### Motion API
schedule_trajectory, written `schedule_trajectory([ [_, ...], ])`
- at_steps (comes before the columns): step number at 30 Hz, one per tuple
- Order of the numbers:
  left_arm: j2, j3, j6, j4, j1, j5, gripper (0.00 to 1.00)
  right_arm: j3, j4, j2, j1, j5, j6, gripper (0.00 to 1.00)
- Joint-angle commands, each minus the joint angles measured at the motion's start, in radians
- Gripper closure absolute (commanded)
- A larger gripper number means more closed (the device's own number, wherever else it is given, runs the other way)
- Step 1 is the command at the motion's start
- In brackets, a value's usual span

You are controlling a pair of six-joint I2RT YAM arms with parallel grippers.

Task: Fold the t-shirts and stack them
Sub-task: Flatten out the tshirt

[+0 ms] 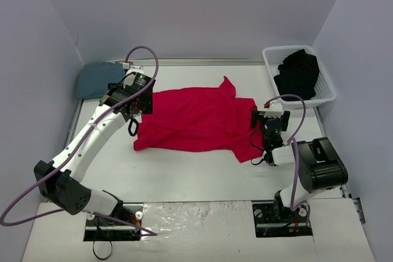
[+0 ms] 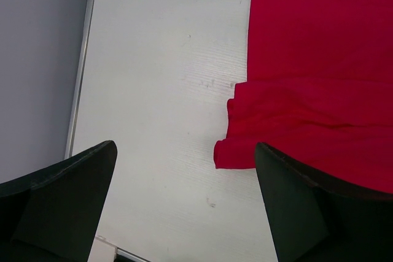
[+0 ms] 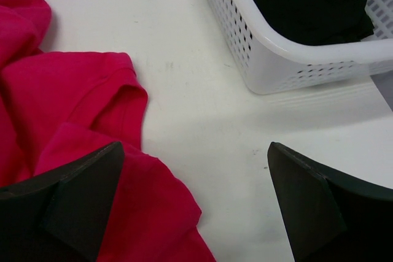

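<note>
White worktop (image 1: 196, 179) fills my view. I see the red shirt (image 1: 196, 121) spread mid-worktop, the grey shirt (image 1: 98, 79) at the far-left corner, the black shirt (image 1: 299, 73) in the basket (image 1: 329, 94). My left claw (image 2: 185, 146) and right claw (image 3: 195, 145) hover released, empty, at the red shirt's 2 side edges.

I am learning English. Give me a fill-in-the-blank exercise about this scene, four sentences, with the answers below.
1. The black shirt lies inside the white ____.
2. The blue-grey shirt lies at the far ____ corner.
3. The red shirt lies spread on the ____.
4. The left tool and the right tool are both ____, holding nothing.
Answers: basket; left; table; open.
</note>
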Motion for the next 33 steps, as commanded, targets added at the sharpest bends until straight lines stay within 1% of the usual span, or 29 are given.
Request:
schedule_trajectory([
  [1,-0.001,0.047,-0.005,-0.029,-0.008,-0.035,0.06,0.008,0.182,0.012,-0.021,0.062,0.026,0.0],
  [4,0.002,0.041,-0.008,-0.028,-0.008,-0.033,0.06,-0.023,0.269,0.064,-0.045,0.013,0.042,0.0],
  [16,-0.016,0.01,-0.001,0.004,-0.008,-0.052,0.06,0.02,0.214,0.072,-0.068,0.01,0.066,0.0],
  [18,-0.009,0.013,0.002,0.009,-0.007,-0.044,0.06,0.03,0.185,0.071,-0.077,0.01,0.074,0.0],
  [33,0.011,0.01,0.032,0.064,-0.005,-0.073,0.06,0.037,0.182,0.077,-0.092,-0.011,0.08,0.0],
])
